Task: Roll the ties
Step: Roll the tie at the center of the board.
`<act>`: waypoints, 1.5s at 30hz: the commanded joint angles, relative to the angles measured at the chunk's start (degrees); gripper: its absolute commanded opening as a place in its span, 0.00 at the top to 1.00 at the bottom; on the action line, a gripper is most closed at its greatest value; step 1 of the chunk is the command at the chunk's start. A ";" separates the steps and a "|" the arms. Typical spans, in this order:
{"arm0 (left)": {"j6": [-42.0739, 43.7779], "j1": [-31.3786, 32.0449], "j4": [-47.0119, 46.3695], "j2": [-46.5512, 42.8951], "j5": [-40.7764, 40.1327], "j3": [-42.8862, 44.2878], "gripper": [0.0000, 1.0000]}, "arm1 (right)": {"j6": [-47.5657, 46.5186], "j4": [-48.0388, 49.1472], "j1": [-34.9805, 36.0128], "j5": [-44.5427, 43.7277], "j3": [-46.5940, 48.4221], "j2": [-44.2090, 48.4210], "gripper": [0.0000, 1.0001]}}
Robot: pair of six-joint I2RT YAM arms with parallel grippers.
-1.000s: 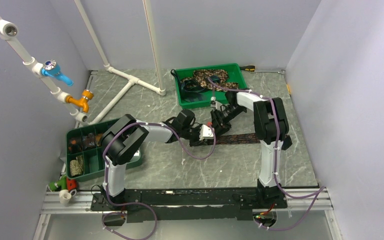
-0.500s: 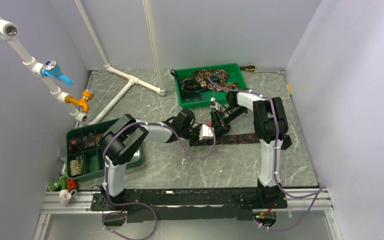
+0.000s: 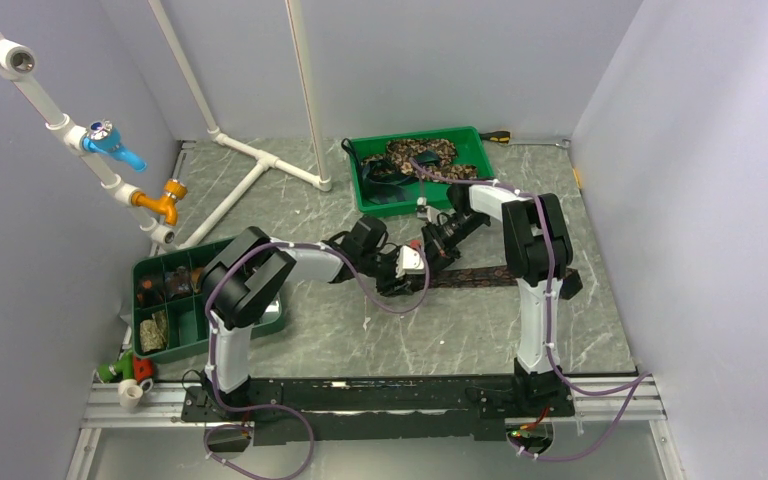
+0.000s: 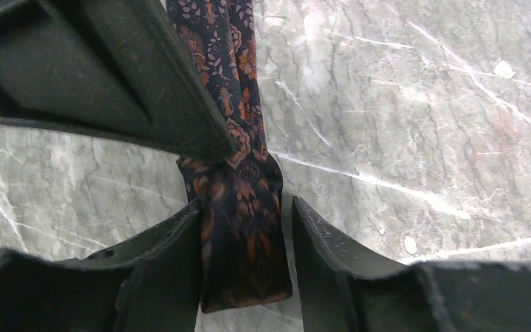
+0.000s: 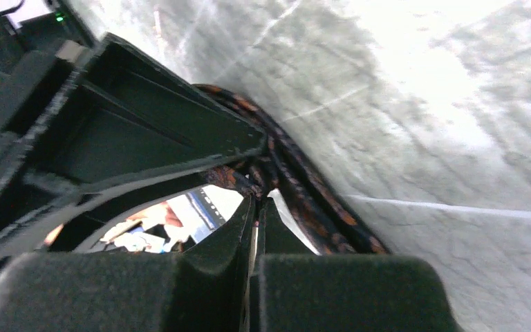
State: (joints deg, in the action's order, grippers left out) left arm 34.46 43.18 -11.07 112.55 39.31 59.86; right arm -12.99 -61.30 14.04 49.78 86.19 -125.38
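Note:
A dark brown tie with an orange pattern (image 3: 480,275) lies stretched across the marble table, left to right. Its folded left end (image 4: 238,228) sits between the jaws of my left gripper (image 4: 245,207), which is open: the left finger (image 4: 173,256) touches the cloth, the right finger (image 4: 318,256) stands just clear of it. My right gripper (image 5: 256,200) is shut, its tips pressed at the tie's fold (image 5: 249,180); whether cloth is nipped between them does not show. From above, the left gripper (image 3: 397,280) and right gripper (image 3: 428,252) meet over that end. More ties (image 3: 420,152) are heaped in the back tray.
The green tray (image 3: 400,210) stands at the back, just behind the right arm. A green compartment box (image 3: 140,270) with small rolled items sits at the left edge. White pipes (image 3: 260,165) cross the back left. A screwdriver (image 3: 498,135) lies at the tray's back right corner.
My right gripper has closed from open to shut at the tie's fold. My left gripper's jaws have widened around the folded end. Both arms have shifted slightly left.

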 commanded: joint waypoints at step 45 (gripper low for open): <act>-3.09 -0.73 5.00 1.27 1.45 -1.49 0.72 | 2.02 4.36 2.02 -5.04 -0.15 3.30 1.00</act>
State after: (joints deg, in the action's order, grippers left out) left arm 30.00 42.30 -14.48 113.08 40.99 58.67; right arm -9.32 -57.43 16.12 46.26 88.38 -121.71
